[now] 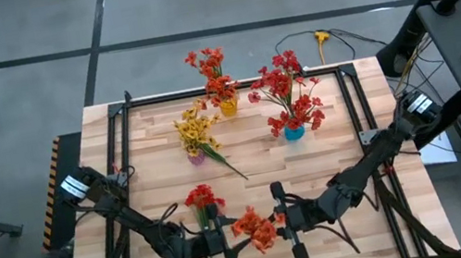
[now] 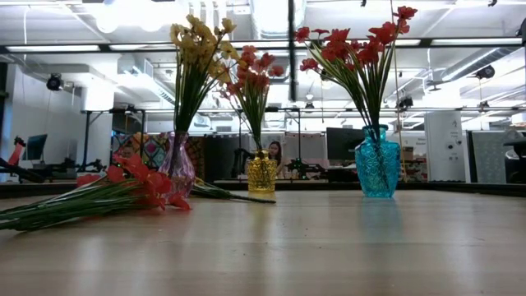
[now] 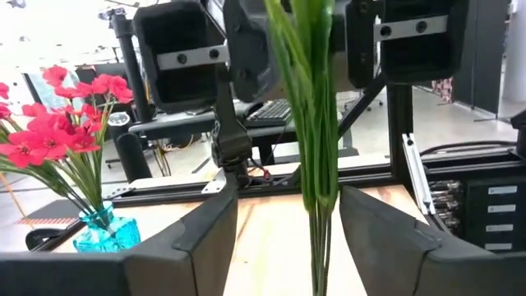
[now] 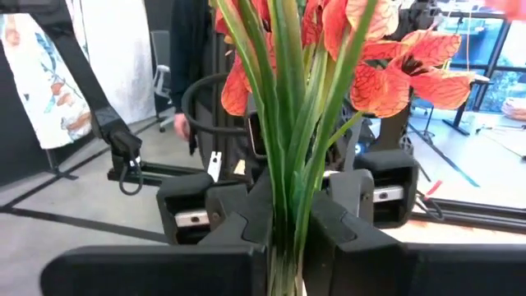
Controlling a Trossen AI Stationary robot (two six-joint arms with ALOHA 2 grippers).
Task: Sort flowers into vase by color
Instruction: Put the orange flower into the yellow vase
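At the bench's [image 1: 327, 146] near edge we see the right gripper [image 1: 289, 222] with its fingers [image 4: 337, 226] clamped on the stems of an orange-red spray [image 1: 256, 228]. The left gripper [image 1: 220, 236] faces it, fingers [image 3: 209, 226] spread on either side of the same stems without touching. A red spray [image 1: 201, 198] lies just beside. 3 vases at the far side already hold flowers: purple [image 2: 177, 167], gold [image 2: 262, 174], blue [image 2: 377, 163].

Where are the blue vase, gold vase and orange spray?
blue vase [image 2: 378, 171]: low view, glass body.
gold vase [image 2: 262, 174]: low view, belly.
orange spray [image 1: 255, 226]: high view, blossom head between the grippers.
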